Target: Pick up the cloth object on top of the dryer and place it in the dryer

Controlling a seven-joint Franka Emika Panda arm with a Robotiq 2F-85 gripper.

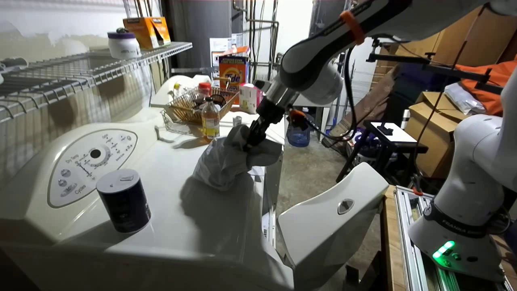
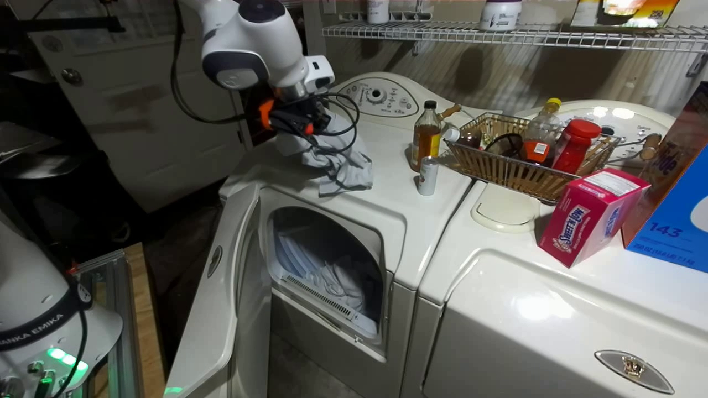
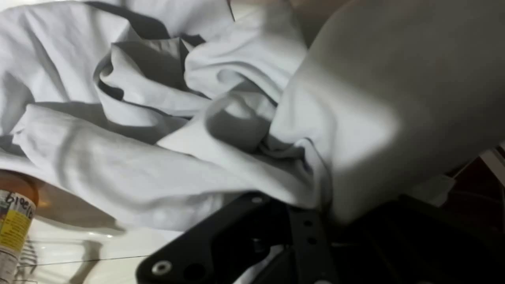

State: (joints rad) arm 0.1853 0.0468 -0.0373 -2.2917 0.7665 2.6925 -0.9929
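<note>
The light grey cloth lies bunched on the dryer top, in both exterior views [image 1: 220, 169] [image 2: 347, 168] and across the wrist view [image 3: 118, 157]. My gripper [image 1: 253, 142] is shut on a fold of the cloth, near the top's front edge; in the wrist view its black fingers [image 3: 311, 209] meet at the fold, tips covered by fabric. Part of the cloth is raised round the fingers and the rest sags onto the top. The dryer [image 2: 387, 160] has its door [image 2: 221, 287] swung open. Pale fabric [image 2: 340, 282] lies inside the drum.
A dark canister [image 1: 125, 204] stands on the dryer top. An oil bottle [image 2: 426, 138] and a small white can [image 2: 428, 176] stand beside the cloth. A wicker basket [image 2: 509, 168] and a pink box [image 2: 592, 215] are on the neighbouring washer. A wire shelf [image 2: 531, 36] hangs above.
</note>
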